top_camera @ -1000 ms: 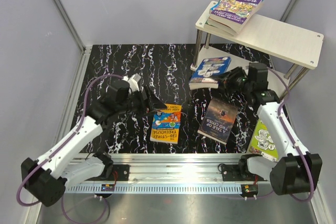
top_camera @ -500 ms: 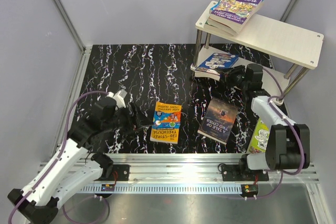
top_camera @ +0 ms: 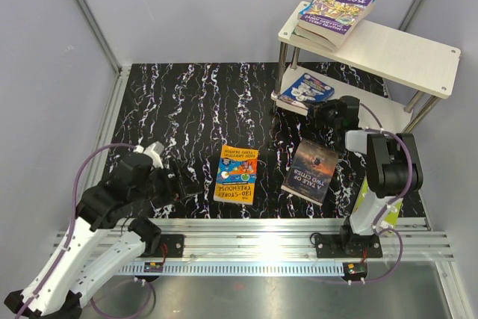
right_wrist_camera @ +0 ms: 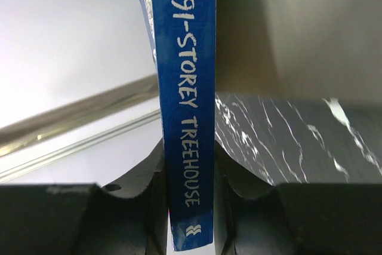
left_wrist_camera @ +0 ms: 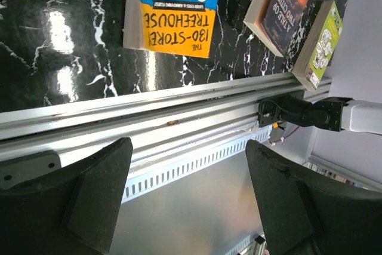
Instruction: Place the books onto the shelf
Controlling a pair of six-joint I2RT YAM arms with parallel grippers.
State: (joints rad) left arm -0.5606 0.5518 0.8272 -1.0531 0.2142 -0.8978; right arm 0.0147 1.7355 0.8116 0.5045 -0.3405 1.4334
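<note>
blue paperback (top_camera: 306, 89), top view: right gripper (top_camera: 327, 110) is clamped on its near edge and the far end pokes in over the lower board of the shelf (top_camera: 403, 57), at 2 o'clock on the black marbled table (top_camera: 187, 102). can't tell if it's resting on the board yet. purple-topped stack (top_camera: 334, 13) sits on the top board's 10 o'clock end. orange book (top_camera: 236, 174) lies flat at 6 o'clock, dark book (top_camera: 311, 171) near it at its 3 o'clock. left gripper (top_camera: 187, 183) is at the orange book's 9 o'clock, apart from it.

left wrist view: jaws spread wide w/ nothing between them, above the alu rail (left_wrist_camera: 179, 129). orange and dark books at 12 o'clock, lime book (left_wrist_camera: 319, 43) at 2 o'clock.

right wrist view: both pads (right_wrist_camera: 149, 207) pinch the blue spine, title readable.

handling, my guess: thin, light, glossy and prob slippery, and it flops if held by a page corner. the spine side is stiffest, so grip there. the flat ones offer little to pinch, so take an edge.
</note>
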